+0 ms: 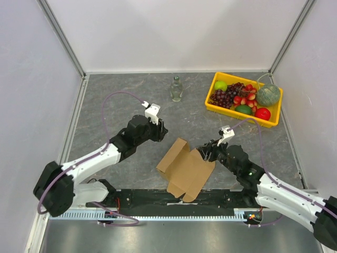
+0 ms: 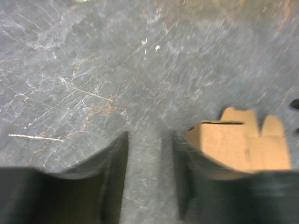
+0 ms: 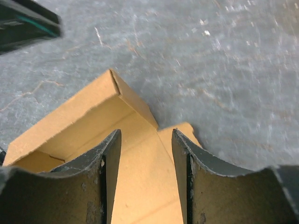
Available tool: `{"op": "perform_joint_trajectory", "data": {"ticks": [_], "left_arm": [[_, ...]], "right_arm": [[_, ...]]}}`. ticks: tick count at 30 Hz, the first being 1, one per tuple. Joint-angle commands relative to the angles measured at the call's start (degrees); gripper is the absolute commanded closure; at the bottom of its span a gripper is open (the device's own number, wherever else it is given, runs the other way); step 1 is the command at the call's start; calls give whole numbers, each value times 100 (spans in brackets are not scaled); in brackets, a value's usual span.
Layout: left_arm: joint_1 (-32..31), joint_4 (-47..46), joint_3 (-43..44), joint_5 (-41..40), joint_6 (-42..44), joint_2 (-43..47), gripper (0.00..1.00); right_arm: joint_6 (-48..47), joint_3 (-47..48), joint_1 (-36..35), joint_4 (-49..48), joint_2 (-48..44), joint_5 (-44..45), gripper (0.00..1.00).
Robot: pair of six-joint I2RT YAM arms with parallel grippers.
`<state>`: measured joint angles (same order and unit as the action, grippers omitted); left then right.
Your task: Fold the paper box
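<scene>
Box (image 1: 185, 169) at near table (image 1: 121, 100) edge, open room beyond. Left gripper (image 2: 149, 140) parted, empty; right gripper (image 3: 145, 135) parted over raised flap (image 3: 133, 100).

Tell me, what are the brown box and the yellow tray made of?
The paper box looks like plain brown cardboard: matte, with creases and cut flaps. The yellow tray is probably moulded plastic: smooth, evenly bright, with a rounded rim.
</scene>
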<state>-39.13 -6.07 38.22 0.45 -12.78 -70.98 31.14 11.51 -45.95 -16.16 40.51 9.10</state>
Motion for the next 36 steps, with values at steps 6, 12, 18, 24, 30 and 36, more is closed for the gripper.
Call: {"op": "perform_joint_trajectory", "data": {"ticks": [6,12,18,24,30,36], "left_arm": [[-2377,1906,836,-2415,364,928,7],[-3538,2688,1213,-3699,56,192,5],[-3996,3199,1996,-4492,56,-1118,4],[-4041,3436,2348,-4694,100,-1813,6],[-4032,3709,2498,-4914,56,-2174,25],[-4032,3700,2506,-5028,73,-2323,43]], "right_arm": [[1702,668,-10,3003,-1238,961,41],[1853,1116,-10,3848,-1765,1313,39],[1817,1152,-10,4235,-2082,1445,37],[1791,1099,-10,4350,-2328,1498,36],[1712,1082,-10,4394,-2381,1524,36],[1720,1038,-10,4411,-2408,1507,36]]}}
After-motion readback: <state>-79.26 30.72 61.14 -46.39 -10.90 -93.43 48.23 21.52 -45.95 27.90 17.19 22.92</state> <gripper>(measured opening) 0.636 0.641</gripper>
